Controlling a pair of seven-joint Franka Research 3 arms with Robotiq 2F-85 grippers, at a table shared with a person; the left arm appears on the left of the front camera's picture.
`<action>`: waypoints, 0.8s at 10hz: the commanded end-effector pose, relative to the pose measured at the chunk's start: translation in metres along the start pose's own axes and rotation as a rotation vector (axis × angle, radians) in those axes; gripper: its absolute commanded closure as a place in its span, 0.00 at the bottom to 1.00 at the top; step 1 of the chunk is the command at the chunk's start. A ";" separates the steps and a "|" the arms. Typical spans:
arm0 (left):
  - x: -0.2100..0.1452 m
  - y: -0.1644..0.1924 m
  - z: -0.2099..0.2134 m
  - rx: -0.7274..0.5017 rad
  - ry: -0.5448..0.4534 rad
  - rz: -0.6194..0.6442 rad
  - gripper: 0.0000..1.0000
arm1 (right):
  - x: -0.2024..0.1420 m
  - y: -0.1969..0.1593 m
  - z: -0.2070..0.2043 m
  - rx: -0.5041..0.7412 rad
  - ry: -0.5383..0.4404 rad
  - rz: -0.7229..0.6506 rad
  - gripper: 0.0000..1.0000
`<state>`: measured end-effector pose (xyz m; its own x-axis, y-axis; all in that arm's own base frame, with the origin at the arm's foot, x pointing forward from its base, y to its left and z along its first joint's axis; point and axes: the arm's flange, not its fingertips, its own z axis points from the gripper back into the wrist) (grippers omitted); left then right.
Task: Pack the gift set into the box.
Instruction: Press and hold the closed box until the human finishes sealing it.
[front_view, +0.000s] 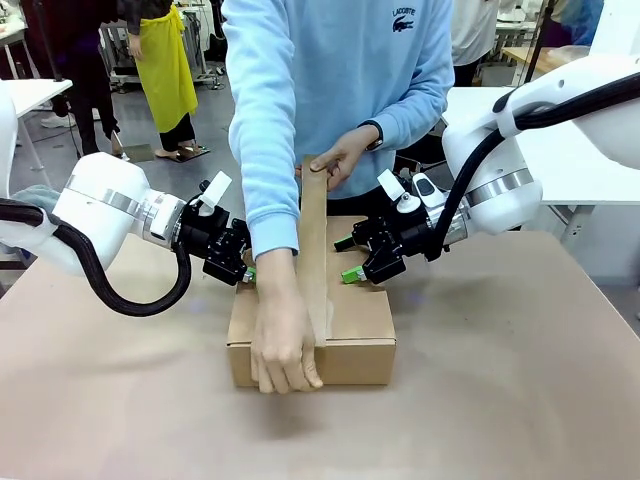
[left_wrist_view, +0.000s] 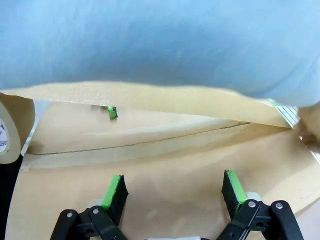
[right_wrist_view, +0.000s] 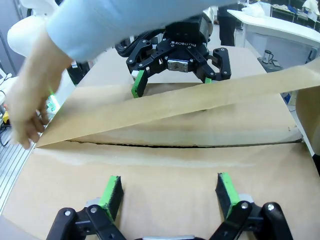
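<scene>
**Box being taped shut on the table**

Brown paper covers the table (front_view: 520, 380), and the box (front_view: 355, 330) is set in the middle of it with its flaps down. A strip of tape (front_view: 314, 250) is pulled along the top seam by a person's hands (front_view: 283, 345). The left tool (front_view: 243, 268) and right tool (front_view: 350, 258) are held open over the lid, one at each side, gripping nothing.
</scene>
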<state>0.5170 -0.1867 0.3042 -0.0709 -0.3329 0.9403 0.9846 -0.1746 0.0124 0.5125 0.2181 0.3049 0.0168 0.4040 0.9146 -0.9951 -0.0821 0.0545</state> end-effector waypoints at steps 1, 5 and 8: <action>-0.004 -0.002 -0.002 -0.002 0.007 0.001 0.00 | -0.005 0.003 -0.001 -0.012 0.007 -0.004 0.00; -0.004 -0.002 -0.002 -0.002 0.007 0.001 0.00 | -0.005 0.003 -0.001 -0.012 0.007 -0.004 0.00; -0.004 -0.002 -0.002 -0.002 0.007 0.001 0.00 | -0.005 0.003 -0.001 -0.012 0.007 -0.004 0.00</action>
<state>0.5171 -0.1866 0.3043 -0.0708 -0.3329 0.9403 0.9846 -0.1743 0.0125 0.5125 0.2180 0.3049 0.0168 0.4040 0.9146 -0.9951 -0.0821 0.0545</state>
